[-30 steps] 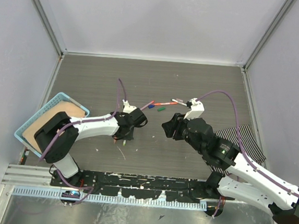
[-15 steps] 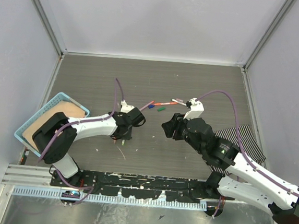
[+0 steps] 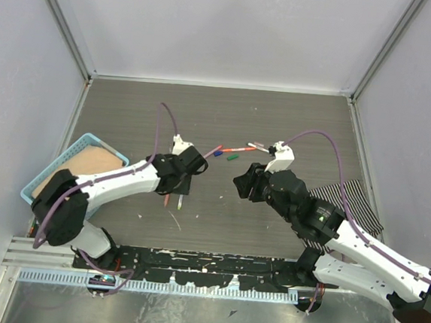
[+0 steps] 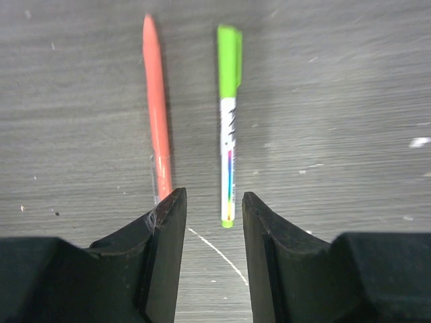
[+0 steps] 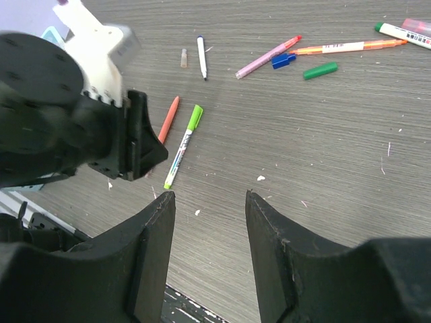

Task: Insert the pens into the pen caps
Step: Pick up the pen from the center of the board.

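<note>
Grey wood-grain counter (image 3: pixel 294 123) carries everything you are working with. Your left arm reaches forward from its base and angles in toward the middle. Its wrist is tipped down, so the left fingers (image 3: pixel 186 175) hang close over the counter. They stand apart with nothing between them.

Just ahead of their tips two pens lie side by side, close but not touching. The green pen (image 4: pixel 229 128) has a white barrel and a long green end pointing away. Its near end sits right in front of the gap, nearer the right-hand finger. The orange pen (image 4: pixel 156 114) lies to its left, its near end hidden behind the left-hand fingertip.

Your right arm runs in from the near right corner over a striped cloth (image 3: pixel 348 199). The right fingers (image 3: pixel 241 183) face the left ones across a stretch of bare counter. They too are parted and hold nothing.

Ahead of them and off to their right lies a loose cluster. A purple pen (image 5: pixel 266 57) has a blue cap (image 5: pixel 283 60) just beside its end. A green cap (image 5: pixel 320 70) lies apart nearby, and an orange-and-white pen (image 5: pixel 350 47) lies behind both caps. Farther ahead and to their left, a short white pen (image 5: pixel 201 57) lies next to a tiny pale cap (image 5: pixel 183 58). A blue basket (image 3: pixel 47 184) sits well to the left of the left fingers, partly under that arm.
</note>
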Available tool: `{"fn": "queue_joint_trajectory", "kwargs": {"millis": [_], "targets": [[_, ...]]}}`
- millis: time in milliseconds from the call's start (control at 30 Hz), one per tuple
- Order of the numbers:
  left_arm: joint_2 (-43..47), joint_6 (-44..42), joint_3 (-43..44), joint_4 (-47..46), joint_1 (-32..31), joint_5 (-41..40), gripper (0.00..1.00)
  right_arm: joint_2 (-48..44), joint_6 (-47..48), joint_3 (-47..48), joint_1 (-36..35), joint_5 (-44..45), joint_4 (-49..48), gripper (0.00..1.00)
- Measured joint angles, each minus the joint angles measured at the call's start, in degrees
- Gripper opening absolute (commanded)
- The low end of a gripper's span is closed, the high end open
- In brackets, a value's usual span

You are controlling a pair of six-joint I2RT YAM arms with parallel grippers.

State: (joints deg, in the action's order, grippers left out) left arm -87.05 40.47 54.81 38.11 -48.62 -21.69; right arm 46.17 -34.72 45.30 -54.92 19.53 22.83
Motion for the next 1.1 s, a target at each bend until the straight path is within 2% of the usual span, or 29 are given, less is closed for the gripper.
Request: {"fn": "queue_joint_trajectory", "kwargs": {"millis": [300, 633, 700, 800, 900, 1100], "targets": [[9.9, -6.8, 5.7, -0.1, 0.0, 2.1, 0.49, 2.6, -1.1, 1.0, 0.0, 5.8, 3.1, 0.52], [11.3, -15.2, 8.4, 0.0, 0.0, 5.2, 0.49, 5.4, 1.9, 2.3, 1.7, 9.8, 4.6, 0.55], [11.3, -16.0, 8.7, 0.3, 0.0, 5.6, 0.49, 6.6, 3.0, 3.6, 5.6, 7.3, 5.7, 0.55], [11.3, -16.7, 9.6, 1.2, 0.0, 6.2, 0.49, 9.4, 4.9, 4.9, 16.2, -0.2, 5.7, 0.55], [11.1, -17.1, 10.5, 2.6, 0.0, 6.6, 0.49, 12.1, 7.0, 4.9, 23.8, -6.4, 5.7, 0.56], [10.6, -17.9, 12.6, 6.2, 0.3, 6.9, 0.5, 19.1, 10.0, 4.9, 32.1, -14.9, 3.5, 0.56]]}}
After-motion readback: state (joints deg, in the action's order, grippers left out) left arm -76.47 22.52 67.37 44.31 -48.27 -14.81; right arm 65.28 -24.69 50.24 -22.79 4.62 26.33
